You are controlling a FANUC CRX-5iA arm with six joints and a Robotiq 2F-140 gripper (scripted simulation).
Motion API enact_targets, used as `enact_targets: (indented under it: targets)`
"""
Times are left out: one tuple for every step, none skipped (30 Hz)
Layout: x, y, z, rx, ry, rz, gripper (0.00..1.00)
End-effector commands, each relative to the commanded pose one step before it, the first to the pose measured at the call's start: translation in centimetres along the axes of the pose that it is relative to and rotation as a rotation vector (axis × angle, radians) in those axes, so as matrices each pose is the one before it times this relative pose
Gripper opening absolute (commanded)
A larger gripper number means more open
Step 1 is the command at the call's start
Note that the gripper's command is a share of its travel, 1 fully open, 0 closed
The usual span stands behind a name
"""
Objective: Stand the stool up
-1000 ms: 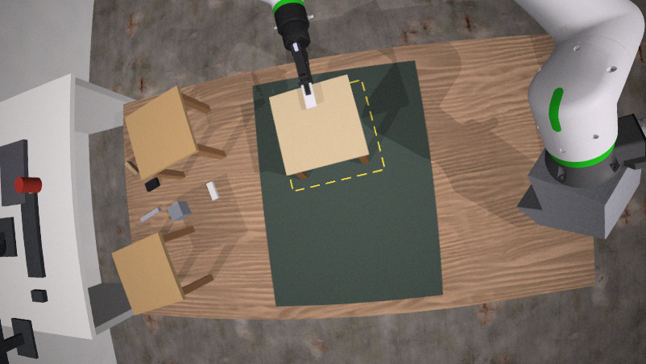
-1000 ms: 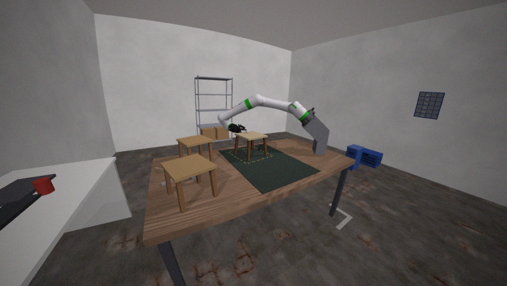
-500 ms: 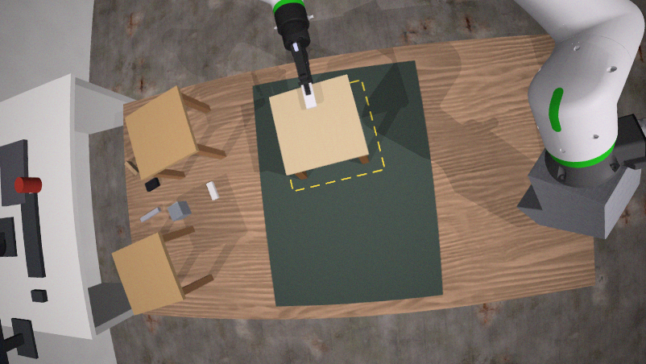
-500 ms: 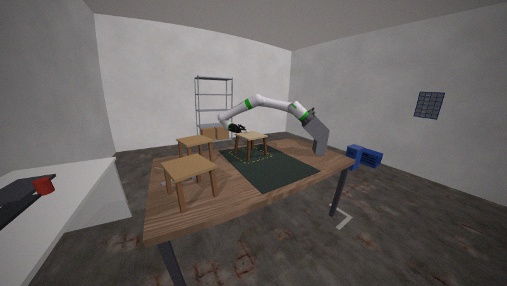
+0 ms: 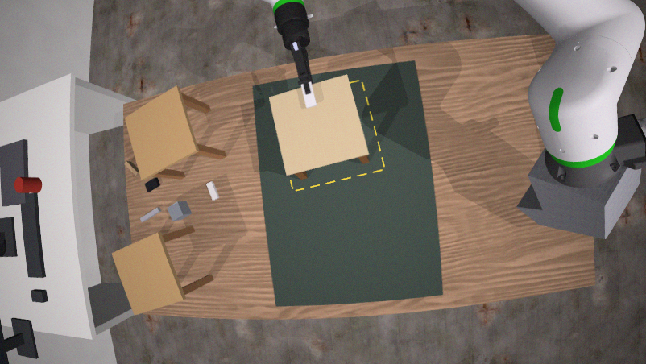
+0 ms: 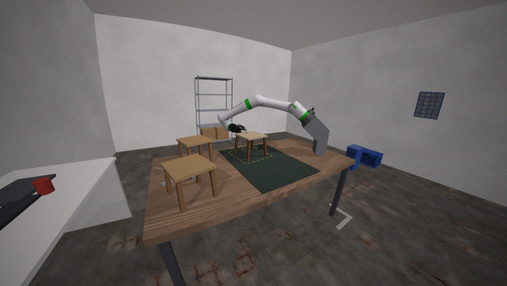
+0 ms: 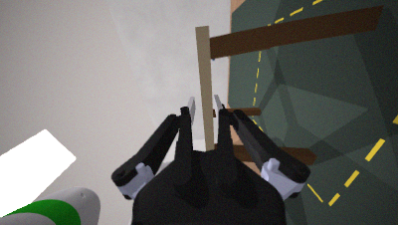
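Note:
The light wooden stool (image 5: 317, 124) stands upright on its dark legs on the green mat, within the yellow dashed rectangle (image 5: 339, 179). It also shows in the exterior view (image 6: 250, 135). My gripper (image 5: 309, 98) reaches in level at the far edge of the seat. In the wrist view the thin seat edge (image 7: 205, 85) runs between my two fingers, with a small gap on each side. The fingers are open and do not press the seat. The gripper also shows in the exterior view (image 6: 242, 126).
Two more stools (image 5: 159, 130) (image 5: 147, 273) stand at the table's left side, with several small blocks (image 5: 179, 210) between them. A white bench (image 5: 45, 203) with a red cylinder (image 5: 27, 184) borders the left. The robot base (image 5: 583, 189) is at the right.

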State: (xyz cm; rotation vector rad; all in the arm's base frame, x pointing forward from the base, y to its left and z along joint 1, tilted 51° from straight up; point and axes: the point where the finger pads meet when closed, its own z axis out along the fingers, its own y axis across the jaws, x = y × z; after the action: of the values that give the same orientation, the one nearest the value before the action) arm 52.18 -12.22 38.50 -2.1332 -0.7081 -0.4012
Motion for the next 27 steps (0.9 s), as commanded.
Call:
enact_targets:
  targets:
    - [0.034, -0.087, -0.260, -0.00137, -0.00002, -0.00147, 0.33]
    - [0.002, 0.000, -0.291, 0.00001, 0.00002, 0.00000, 0.33]
    - [0.000, 0.000, -0.369, 0.00000, 0.00000, 0.00000, 0.33]
    - [0.000, 0.000, -0.441, 0.00000, 0.00000, 0.00000, 0.33]
    - [0.000, 0.000, -0.504, 0.00000, 0.00000, 0.00000, 0.33]
    - [0.000, 0.000, -0.556, 0.00000, 0.00000, 0.00000, 0.33]
    - [0.000, 0.000, -0.595, 0.00000, -0.00001, 0.00000, 0.33]
    - [-0.001, 0.000, -0.619, -0.00001, -0.00002, 0.00000, 0.33]
    - [0.002, 0.000, -0.627, 0.00002, 0.00003, 0.00001, 0.33]
    - [0.000, 0.000, -0.623, 0.00000, 0.00000, 0.00000, 0.33]
    - [-0.002, 0.000, -0.607, -0.00002, -0.00003, -0.00001, 0.33]
    - [0.001, 0.000, -0.577, 0.00001, 0.00002, 0.00000, 0.33]
    - [0.001, 0.000, -0.539, 0.00001, 0.00002, 0.00000, 0.33]
    - [0.001, 0.000, -0.495, 0.00001, 0.00001, 0.00000, 0.33]
    - [0.000, 0.000, -0.445, 0.00000, 0.00000, 0.00000, 0.33]
    - [-0.002, 0.000, -0.394, -0.00002, -0.00003, -0.00001, 0.33]
    - [0.000, 0.000, 0.000, 0.00000, 0.00000, 0.00000, 0.33]
    - [0.000, 0.000, 0.000, 0.00000, 0.00000, 0.00000, 0.33]
    - [0.002, 0.000, -0.338, 0.00002, 0.00004, 0.00001, 0.33]
    - [0.002, 0.000, -0.285, 0.00002, 0.00003, 0.00000, 0.33]
    - [-0.003, 0.000, -0.235, -0.00003, -0.00005, -0.00001, 0.33]
    - [0.002, 0.000, -0.184, 0.00002, 0.00004, 0.00001, 0.33]
    - [0.002, 0.000, -0.139, 0.00002, 0.00003, 0.00000, 0.33]
    - [-0.002, 0.000, -0.100, -0.00002, -0.00003, 0.00000, 0.33]
    - [-0.002, 0.000, -0.065, -0.00002, -0.00004, -0.00001, 0.33]
    - [-0.002, 0.000, -0.036, -0.00002, -0.00003, 0.00000, 0.33]
    - [-0.001, 0.000, -0.014, -0.00001, -0.00001, 0.00000, 0.33]
